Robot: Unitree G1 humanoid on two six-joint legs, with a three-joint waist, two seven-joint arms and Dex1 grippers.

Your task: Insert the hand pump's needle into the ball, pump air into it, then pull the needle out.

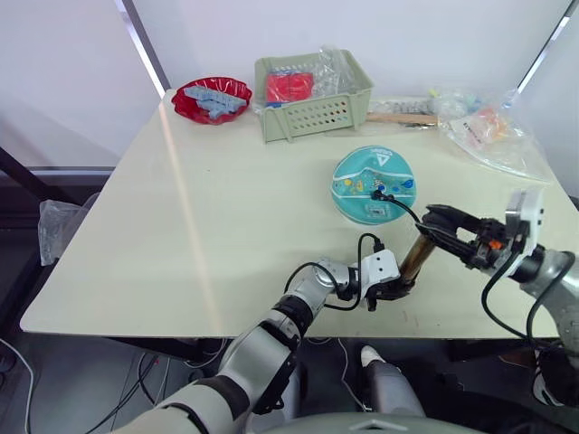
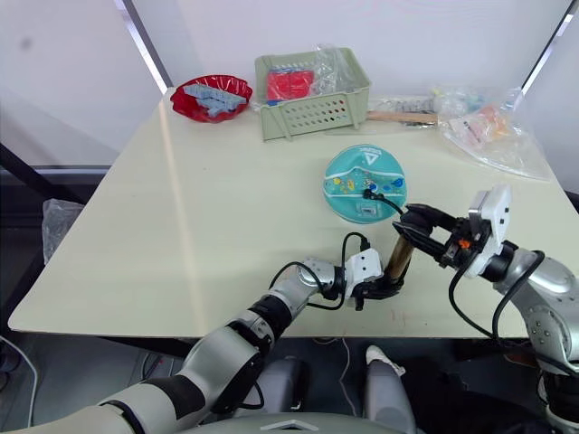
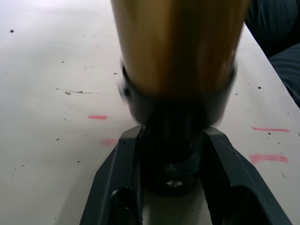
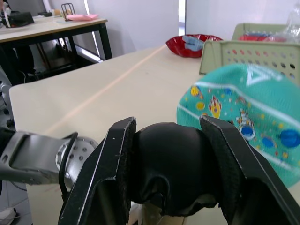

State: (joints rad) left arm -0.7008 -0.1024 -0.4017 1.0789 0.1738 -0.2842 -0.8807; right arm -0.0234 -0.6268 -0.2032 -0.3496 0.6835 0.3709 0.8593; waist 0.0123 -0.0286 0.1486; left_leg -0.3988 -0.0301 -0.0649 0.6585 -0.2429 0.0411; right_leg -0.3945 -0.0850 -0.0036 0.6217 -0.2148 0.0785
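Note:
The teal ball [image 1: 374,185] lies on the cream table [image 1: 208,226], right of centre, looking partly flat. The bronze hand pump [image 1: 416,257] stands tilted near the front edge. My left gripper [image 1: 395,287] is shut on the pump's black handle at the lower end. My right gripper [image 1: 441,228] is shut on the black rounded end cap at the top. The thin black hose [image 1: 404,209] arcs from the pump to the ball's top, where its tip meets the ball [image 2: 369,193]. The needle itself is hidden at that spot.
A green basket [image 1: 313,96] with a red item stands at the back centre. A red bowl [image 1: 212,98] sits back left. Clear plastic bags [image 1: 484,129] lie at the back right. Red marks [image 3: 268,158] dot the table near the pump's base.

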